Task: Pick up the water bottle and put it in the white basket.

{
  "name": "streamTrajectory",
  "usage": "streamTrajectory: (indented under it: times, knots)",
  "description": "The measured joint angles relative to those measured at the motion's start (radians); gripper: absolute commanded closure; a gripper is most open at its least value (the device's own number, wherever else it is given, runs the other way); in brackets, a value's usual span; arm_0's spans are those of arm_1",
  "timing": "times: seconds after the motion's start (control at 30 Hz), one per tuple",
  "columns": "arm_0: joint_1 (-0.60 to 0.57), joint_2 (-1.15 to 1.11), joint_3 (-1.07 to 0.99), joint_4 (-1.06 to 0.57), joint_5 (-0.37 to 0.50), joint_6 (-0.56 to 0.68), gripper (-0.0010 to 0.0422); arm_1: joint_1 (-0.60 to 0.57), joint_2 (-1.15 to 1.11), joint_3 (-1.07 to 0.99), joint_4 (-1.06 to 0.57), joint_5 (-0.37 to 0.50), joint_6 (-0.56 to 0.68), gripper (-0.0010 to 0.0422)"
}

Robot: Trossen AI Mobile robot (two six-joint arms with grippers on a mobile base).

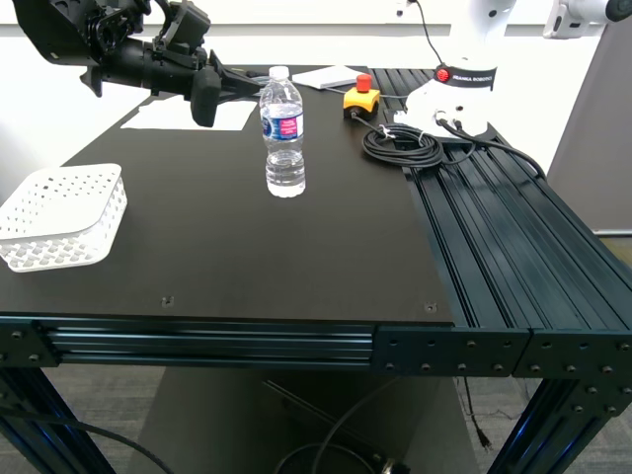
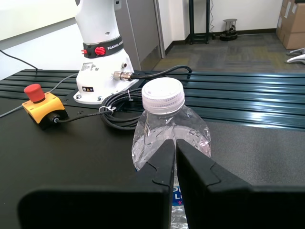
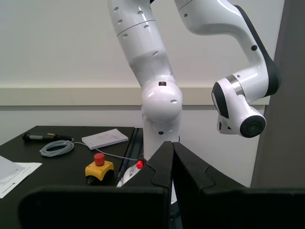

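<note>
Black table [image 1: 247,257] on aluminium rails; white wall [image 3: 62,43] at twelve o'clock; grey carpet [image 2: 248,47] beyond.

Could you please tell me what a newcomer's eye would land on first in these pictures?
Probably the water bottle, standing upright alone mid-table, with my first pincer shut just behind it. Next, the white basket near the table's front edge at the exterior view's left, and the yellow box with a red button beside coiled black cable at the white robot's base.

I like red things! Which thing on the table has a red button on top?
The small yellow box beyond the coiled black cable. The clear plastic water bottle has a white cap.
</note>
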Motion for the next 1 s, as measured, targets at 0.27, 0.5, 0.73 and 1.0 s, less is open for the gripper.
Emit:
streamTrajectory:
  times: [0.27,0.5,0.73,1.0]
  knots:
    - [0.000,0.000,0.000,0.000,0.000,0.000,0.0412,0.000,0.000,0.000,-0.003,-0.006,0.000,0.0273]
    - [0.000,0.000,0.000,0.000,0.000,0.000,0.0412,-0.023,0.000,0.019,-0.003,-0.101,0.000,0.0178]
    - [0.000,0.000,0.000,0.000,0.000,0.000,0.0412,-0.059,0.000,0.113,-0.005,-0.116,-0.051,0.0165]
    - [-0.001,0.000,0.000,0.000,0.000,0.000,0.0412,-0.083,0.027,0.126,-0.122,-0.148,-0.071,0.0202]
